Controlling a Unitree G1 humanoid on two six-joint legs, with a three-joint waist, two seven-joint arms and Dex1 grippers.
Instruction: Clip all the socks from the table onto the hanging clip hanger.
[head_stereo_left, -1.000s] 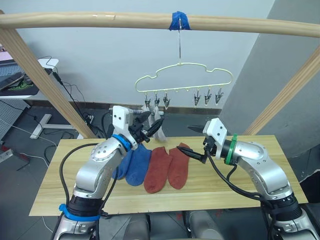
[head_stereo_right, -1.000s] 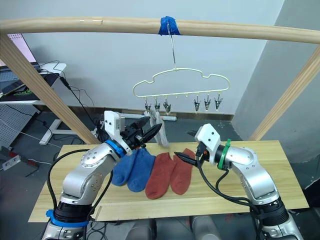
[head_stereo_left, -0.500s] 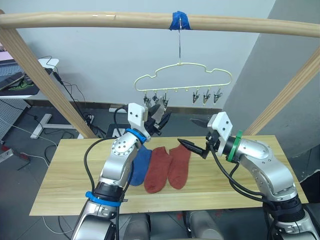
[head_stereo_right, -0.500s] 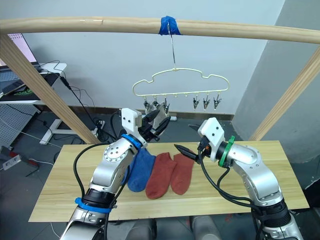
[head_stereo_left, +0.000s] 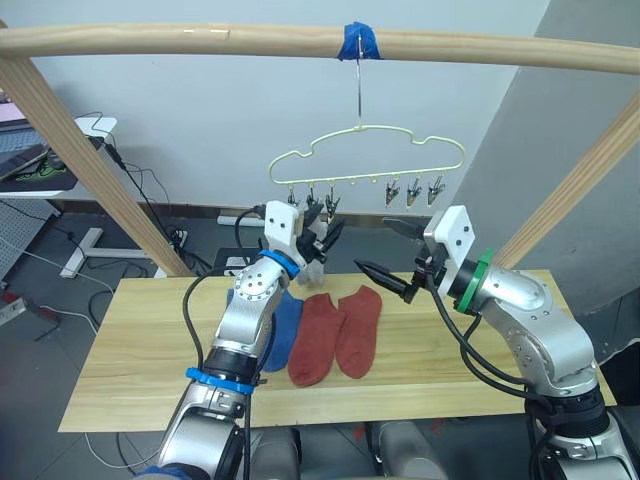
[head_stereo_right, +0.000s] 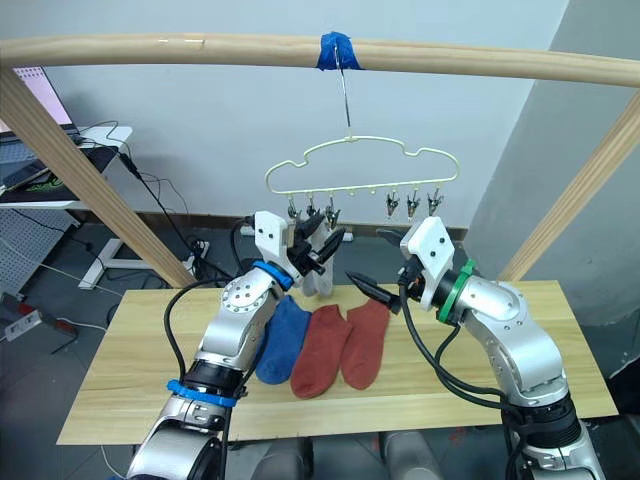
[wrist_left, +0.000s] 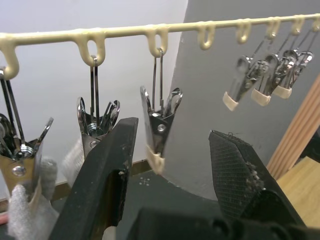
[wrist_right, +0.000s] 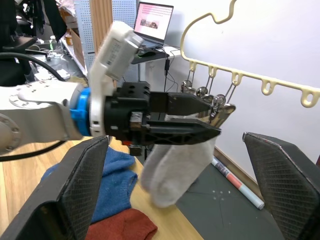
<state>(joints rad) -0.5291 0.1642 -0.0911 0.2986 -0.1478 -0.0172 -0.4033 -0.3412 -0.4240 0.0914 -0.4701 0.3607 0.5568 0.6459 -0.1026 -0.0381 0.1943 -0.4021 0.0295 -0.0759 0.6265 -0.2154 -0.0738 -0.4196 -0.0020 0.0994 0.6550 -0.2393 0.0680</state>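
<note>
The pale-yellow clip hanger (head_stereo_left: 366, 150) hangs from the top pole. Two light grey socks (head_stereo_right: 318, 276) hang from its first two clips (wrist_left: 92, 131). My left gripper (wrist_left: 172, 132) is open, and the empty third clip (wrist_left: 159, 131) hangs between its fingers. My right gripper (head_stereo_left: 386, 250) is open in the air just right of it, below the hanger's middle. On the table (head_stereo_left: 130, 350) lie two rust-red socks (head_stereo_left: 318, 338) (head_stereo_left: 360, 322). Blue socks (head_stereo_left: 284, 322) lie beside them, partly hidden by my left arm.
A round wooden pole (head_stereo_left: 250, 42) crosses the top, with blue tape (head_stereo_left: 358, 42) holding the hanger's hook. Slanted poles stand at left (head_stereo_left: 90, 165) and right (head_stereo_left: 570, 190). Three more clips (head_stereo_left: 415, 192) hang at the hanger's right. A desk (head_stereo_left: 45, 165) stands back left.
My left gripper has moved right and slightly down at the hanger's left clips. My right gripper has moved up.
</note>
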